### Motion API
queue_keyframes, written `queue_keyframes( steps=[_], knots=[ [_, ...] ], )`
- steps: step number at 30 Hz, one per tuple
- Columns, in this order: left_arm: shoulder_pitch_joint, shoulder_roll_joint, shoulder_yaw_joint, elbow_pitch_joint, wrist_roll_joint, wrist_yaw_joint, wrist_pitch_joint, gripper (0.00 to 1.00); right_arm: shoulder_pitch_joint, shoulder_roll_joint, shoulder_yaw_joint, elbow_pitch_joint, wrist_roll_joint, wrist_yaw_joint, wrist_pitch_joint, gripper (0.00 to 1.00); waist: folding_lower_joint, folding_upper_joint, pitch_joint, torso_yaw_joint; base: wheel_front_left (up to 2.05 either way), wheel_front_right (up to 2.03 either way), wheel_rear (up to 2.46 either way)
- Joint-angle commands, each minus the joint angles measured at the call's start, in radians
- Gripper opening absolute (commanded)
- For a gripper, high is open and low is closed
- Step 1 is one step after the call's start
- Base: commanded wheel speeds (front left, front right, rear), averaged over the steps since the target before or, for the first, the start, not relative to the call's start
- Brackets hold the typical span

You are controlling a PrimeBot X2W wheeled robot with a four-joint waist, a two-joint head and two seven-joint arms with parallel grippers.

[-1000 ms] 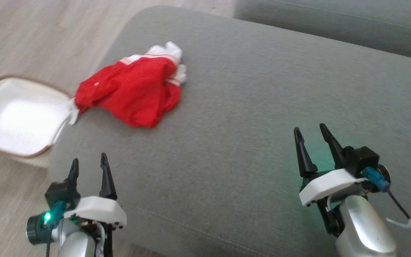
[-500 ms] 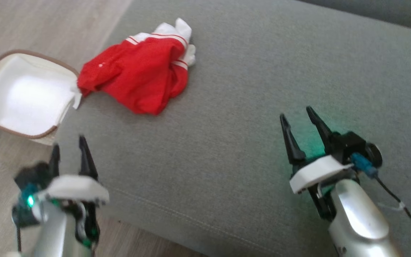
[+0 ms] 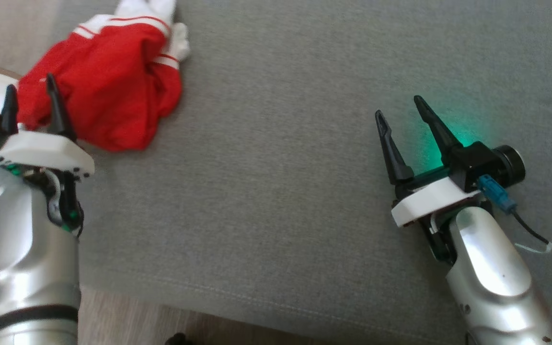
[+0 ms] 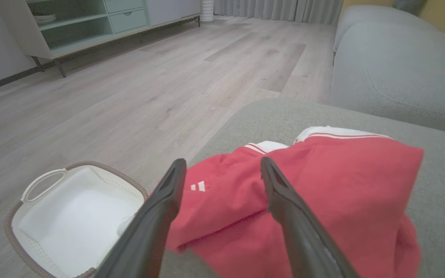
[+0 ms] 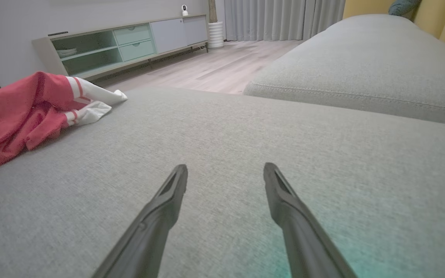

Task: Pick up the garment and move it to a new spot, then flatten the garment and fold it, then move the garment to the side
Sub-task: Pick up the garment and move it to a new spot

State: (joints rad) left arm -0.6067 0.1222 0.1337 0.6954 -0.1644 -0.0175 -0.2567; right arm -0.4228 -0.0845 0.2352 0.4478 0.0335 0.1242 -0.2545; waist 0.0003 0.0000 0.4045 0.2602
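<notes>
Both grippers are held wide open and empty above the grey sofa (image 3: 281, 143). The left gripper (image 3: 29, 84) is pointed at the crumpled red garment (image 3: 113, 96), which lies just ahead of its fingertips and well to the left of the right gripper (image 3: 398, 106). A white basket (image 4: 79, 216) is seen on the floor, left of the left gripper.

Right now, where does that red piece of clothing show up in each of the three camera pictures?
Head view: the red garment lies at the upper left, just beyond the left tool.
Left wrist view: lower centre to lower right, straight ahead of that tool.
Right wrist view: at the left edge, about mid-height.
Shared landmark: the grey sofa cushion it lies on, seen in all three views.
</notes>
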Motion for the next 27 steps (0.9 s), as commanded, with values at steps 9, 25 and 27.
queue_keyframes(
  steps=[9,25,27],
  knots=[
    [-0.107,0.086,0.018,0.229,0.029,0.002,-0.005,0.05,-0.017,0.009,0.016,-0.068,0.004,0.007,0.004,1.0,-0.0003,0.0,0.045,-0.076,0.0,0.0,0.0],
    [-0.202,0.126,-0.086,-0.11,0.128,-0.051,-0.005,0.0,-0.008,0.033,0.014,-0.016,0.094,0.007,-0.007,1.0,-0.0003,0.0,-0.101,-0.166,0.0,0.0,0.0],
    [-0.228,0.108,-0.117,-0.158,0.135,-0.062,-0.005,0.0,-0.005,0.034,0.022,-0.024,0.125,0.007,-0.007,1.0,-0.0003,0.0,-0.115,-0.197,0.0,0.0,0.0]
  ],
)
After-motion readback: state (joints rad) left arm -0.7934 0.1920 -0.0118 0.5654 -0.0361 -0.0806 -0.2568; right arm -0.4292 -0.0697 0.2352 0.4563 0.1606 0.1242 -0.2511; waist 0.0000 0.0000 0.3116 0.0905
